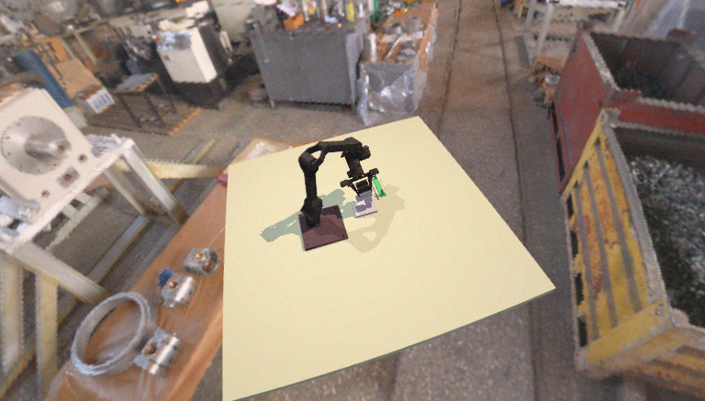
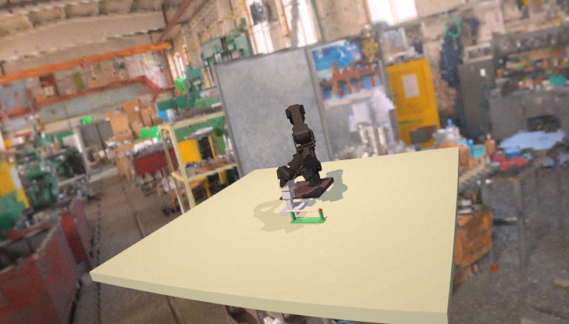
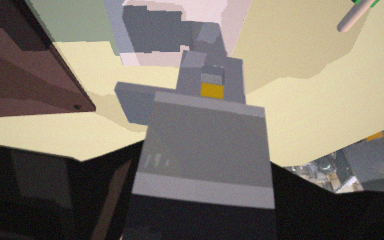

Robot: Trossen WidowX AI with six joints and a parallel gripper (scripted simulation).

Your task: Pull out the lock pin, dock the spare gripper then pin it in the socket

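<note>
Gripper (image 1: 362, 186) (image 2: 286, 178) (image 3: 199, 150) is clamping the grey spare gripper (image 1: 364, 194) (image 2: 287, 185) (image 3: 199, 150), holding it right at the pale mount (image 1: 365, 210) (image 2: 290, 206) (image 3: 240, 22); how deep its spigot is sitting in the socket, I can't tell. Lock pin (image 2: 305, 210) (image 3: 353, 17), red-headed, is lying across the green rack (image 1: 378, 186) (image 2: 308, 220) (image 3: 375, 3), just beside the mount. Over on the mount's other side, the dark base plate (image 1: 332, 239) (image 2: 324, 187) (image 3: 47, 82) is carrying the arm.

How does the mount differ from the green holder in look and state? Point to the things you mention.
The mount (image 1: 365, 212) (image 2: 290, 204) (image 3: 237, 27) is pale and taller; the green holder (image 1: 378, 186) (image 2: 308, 220) (image 3: 356, 2) is bright green and low, with two short posts. The green holder carries the lock pin (image 2: 305, 210) (image 3: 354, 17); the mount does not. Both stand on the table (image 1: 389, 297) (image 2: 293, 262) (image 3: 75, 127).
</note>
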